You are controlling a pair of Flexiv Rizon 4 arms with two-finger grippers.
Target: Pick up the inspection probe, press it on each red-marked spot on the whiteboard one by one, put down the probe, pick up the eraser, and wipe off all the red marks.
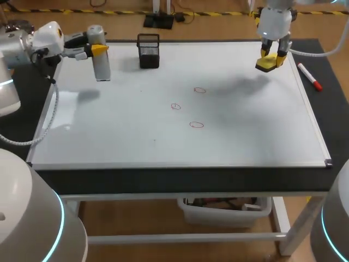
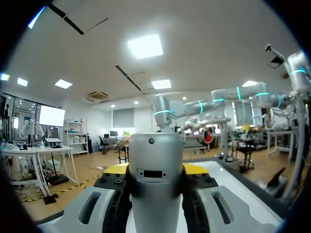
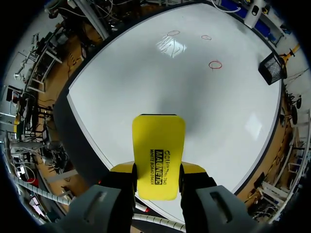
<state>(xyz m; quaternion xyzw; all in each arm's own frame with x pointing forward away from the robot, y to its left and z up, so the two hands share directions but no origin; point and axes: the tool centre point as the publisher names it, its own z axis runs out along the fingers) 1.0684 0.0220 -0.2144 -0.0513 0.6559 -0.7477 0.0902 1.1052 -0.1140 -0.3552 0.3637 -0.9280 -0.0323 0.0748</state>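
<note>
The left gripper [image 1: 100,50] comes in at the 10 o'clock corner of the whiteboard [image 1: 120,131]. Its fingers are clamped from both sides on the grey probe [image 1: 100,60]. The probe stands roughly upright across them, its lower end pointing down at the board. That end hangs clear of the surface. In the left wrist view the probe's rounded body fills the gap between the yellow tips, pressed by a finger [image 2: 116,169] on each side.

At 3 o'clock of the probe, near the board's far edge at about 11 o'clock, stands a black mesh cup [image 1: 148,51].

Near the board's middle is a small cluster. One red mark [image 1: 175,106] sits at its 9 o'clock, a second red mark [image 1: 196,125] at 5 o'clock and a third red mark [image 1: 199,90] at 1 o'clock. They are thin ovals, each apart from the others.

The right gripper [image 1: 271,59] hangs over the board's 1 o'clock corner, gripping the yellow eraser [image 1: 268,64] between its two fingers. In the right wrist view the eraser juts out ahead of the fingers, clear of the white surface, with the marks well ahead of it.

At about 2 o'clock, just beside the board's edge, a red marker [image 1: 308,75] lies on the dark table [image 1: 180,179].
</note>
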